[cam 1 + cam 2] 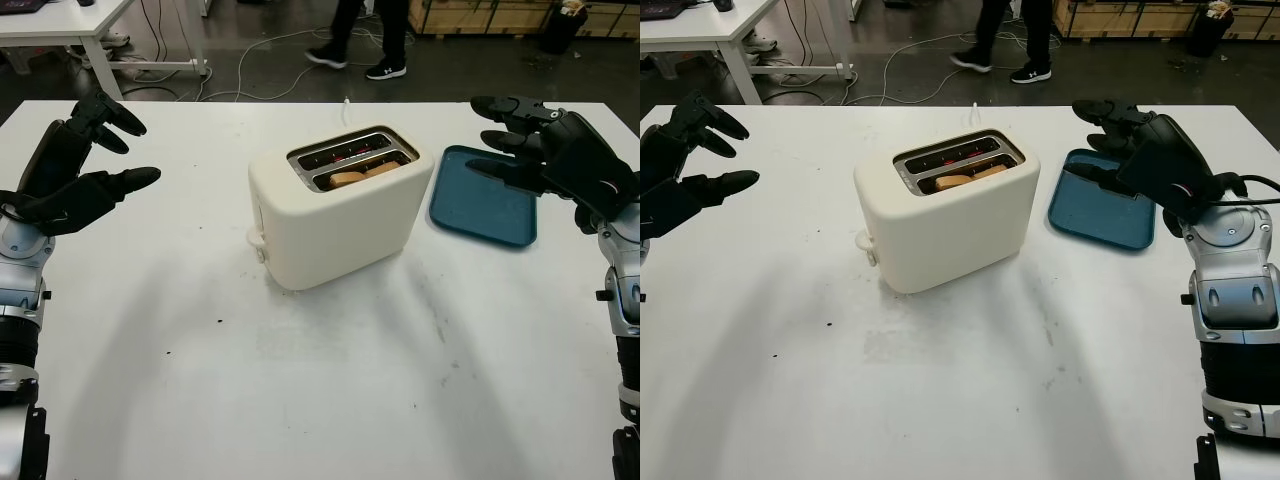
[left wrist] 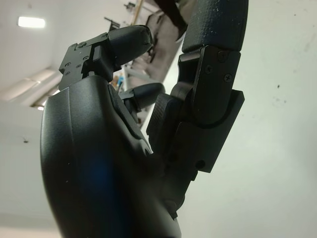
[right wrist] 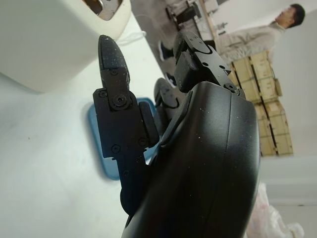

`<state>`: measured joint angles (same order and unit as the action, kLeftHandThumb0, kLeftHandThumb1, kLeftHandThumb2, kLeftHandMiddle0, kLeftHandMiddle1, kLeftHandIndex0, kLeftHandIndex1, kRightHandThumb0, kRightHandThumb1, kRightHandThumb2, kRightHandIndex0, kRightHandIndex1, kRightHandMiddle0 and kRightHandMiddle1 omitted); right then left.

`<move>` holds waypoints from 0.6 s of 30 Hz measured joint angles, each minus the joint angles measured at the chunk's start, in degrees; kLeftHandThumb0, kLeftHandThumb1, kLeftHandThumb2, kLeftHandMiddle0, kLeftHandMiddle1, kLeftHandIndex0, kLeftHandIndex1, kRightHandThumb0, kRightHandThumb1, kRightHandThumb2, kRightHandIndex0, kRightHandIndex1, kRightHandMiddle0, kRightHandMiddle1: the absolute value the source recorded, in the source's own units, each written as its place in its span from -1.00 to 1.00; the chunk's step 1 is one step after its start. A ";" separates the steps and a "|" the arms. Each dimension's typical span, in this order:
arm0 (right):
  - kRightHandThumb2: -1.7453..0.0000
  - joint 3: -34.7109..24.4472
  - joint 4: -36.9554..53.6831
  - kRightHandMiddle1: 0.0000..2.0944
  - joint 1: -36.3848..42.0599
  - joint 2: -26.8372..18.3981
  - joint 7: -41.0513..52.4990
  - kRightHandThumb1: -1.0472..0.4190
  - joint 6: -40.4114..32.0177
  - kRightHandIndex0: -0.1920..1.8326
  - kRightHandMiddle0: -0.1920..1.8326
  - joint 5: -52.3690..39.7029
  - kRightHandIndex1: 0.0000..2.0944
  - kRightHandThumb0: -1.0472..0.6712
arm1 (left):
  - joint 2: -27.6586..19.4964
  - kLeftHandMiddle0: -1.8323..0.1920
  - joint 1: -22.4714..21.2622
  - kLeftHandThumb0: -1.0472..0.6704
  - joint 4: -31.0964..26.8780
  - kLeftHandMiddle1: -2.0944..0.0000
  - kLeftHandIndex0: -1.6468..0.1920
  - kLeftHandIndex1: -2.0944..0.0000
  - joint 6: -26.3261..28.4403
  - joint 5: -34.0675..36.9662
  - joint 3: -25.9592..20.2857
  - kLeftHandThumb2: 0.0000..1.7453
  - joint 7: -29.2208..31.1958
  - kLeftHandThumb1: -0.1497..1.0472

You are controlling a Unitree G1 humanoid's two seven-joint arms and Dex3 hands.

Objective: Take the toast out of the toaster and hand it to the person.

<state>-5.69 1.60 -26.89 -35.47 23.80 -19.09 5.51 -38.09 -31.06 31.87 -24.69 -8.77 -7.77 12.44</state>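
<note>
a cream toaster (image 1: pixel 335 205) is sitting mid-tabletop (image 1: pixel 330 390), nearer the far edge, with toast (image 1: pixel 362 175) lying low in its nearer slot; the farther slot is showing only its inner parts. a blue tray (image 1: pixel 485 197) is lying bare toward the right edge. the left hand (image 1: pixel 82 165) is hovering released by the left edge, the right hand (image 1: pixel 545 150) released above the tray

Left robot hand (image 1: pixel 85 165), right robot hand (image 1: pixel 545 150) — open
</note>
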 measured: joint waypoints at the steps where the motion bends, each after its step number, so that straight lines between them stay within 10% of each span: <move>1: 0.87 0.00 0.00 -0.99 0.00 0.00 0.00 -0.83 0.02 -0.35 -0.41 -0.03 -0.98 -0.29 | -0.01 0.81 0.00 -1.00 0.00 -0.63 0.79 -0.51 0.00 0.00 0.00 -0.73 0.00 0.79; 18: 0.89 -0.44 0.09 -1.00 -0.02 0.32 1.08 -0.83 -1.25 -0.42 -0.45 -3.02 -1.00 -0.19 | 0.07 0.81 0.00 -1.00 -0.60 -0.61 0.79 -0.46 0.37 2.72 -0.07 -0.83 2.94 0.79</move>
<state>-6.13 1.70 -26.90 -35.15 24.88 -20.34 2.49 -38.02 -31.06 31.28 -24.33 -6.05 -7.83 15.38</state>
